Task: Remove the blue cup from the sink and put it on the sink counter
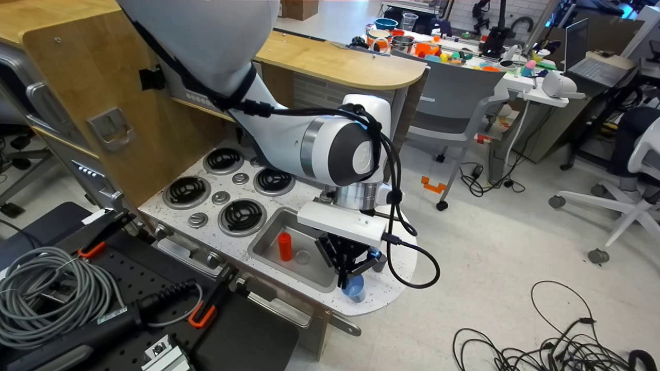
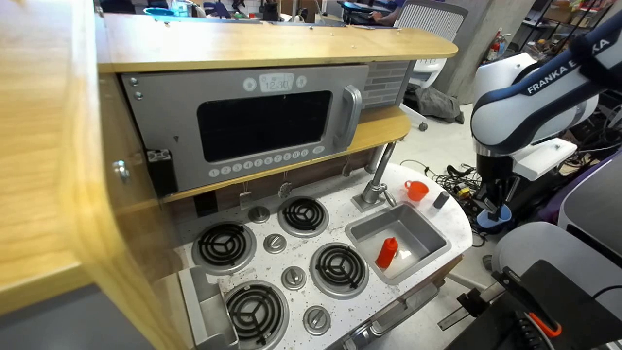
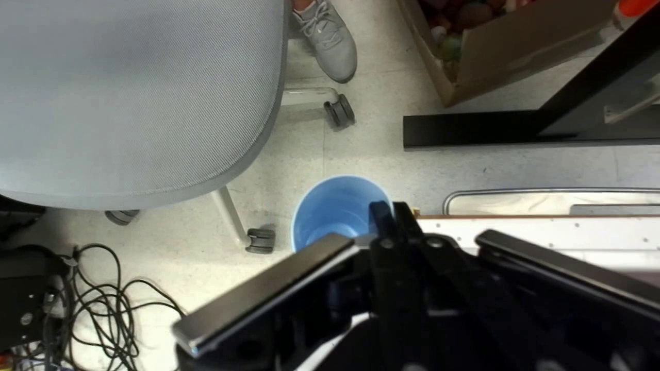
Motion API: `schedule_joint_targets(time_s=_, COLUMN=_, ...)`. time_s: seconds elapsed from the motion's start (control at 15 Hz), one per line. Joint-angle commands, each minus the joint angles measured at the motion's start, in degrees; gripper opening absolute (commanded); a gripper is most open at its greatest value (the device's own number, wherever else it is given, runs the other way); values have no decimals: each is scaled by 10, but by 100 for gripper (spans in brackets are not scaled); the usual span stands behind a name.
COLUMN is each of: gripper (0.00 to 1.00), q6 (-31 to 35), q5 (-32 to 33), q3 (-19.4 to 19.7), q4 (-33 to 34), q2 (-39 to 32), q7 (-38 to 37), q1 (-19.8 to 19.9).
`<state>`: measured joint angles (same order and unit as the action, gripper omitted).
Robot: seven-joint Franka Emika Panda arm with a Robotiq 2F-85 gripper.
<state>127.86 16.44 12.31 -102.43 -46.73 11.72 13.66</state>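
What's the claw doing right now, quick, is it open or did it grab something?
Claw: closed, holding the blue cup by its rim.

- Bright light falls on the counter (image 2: 457, 225) in both exterior views.
- Shade lines its back edge beneath the wooden shelf (image 2: 383, 127).
- A pale glint sits in the sink (image 2: 419, 227) toward the front edge.
- In the wrist view, the floor (image 3: 206, 273) bleaches pale; the near gripper (image 3: 393, 216) looks soft.

Red bottle (image 2: 387, 253), orange cup (image 2: 417, 191), seemingly grey cylinder (image 2: 441, 200)
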Motion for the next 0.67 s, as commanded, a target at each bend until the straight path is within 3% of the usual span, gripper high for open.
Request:
schedule_joint_targets(time_s=0.0, gripper=1, q6=-38, q5=-49, q3=-44, q4=58, q2=-25, q7=75, q1=48)
schedule_joint_targets(time_s=0.6, gripper=1, q6=-48, q5=-55, q3=-66, q4=124, q2=-92, q7=180, q1=88)
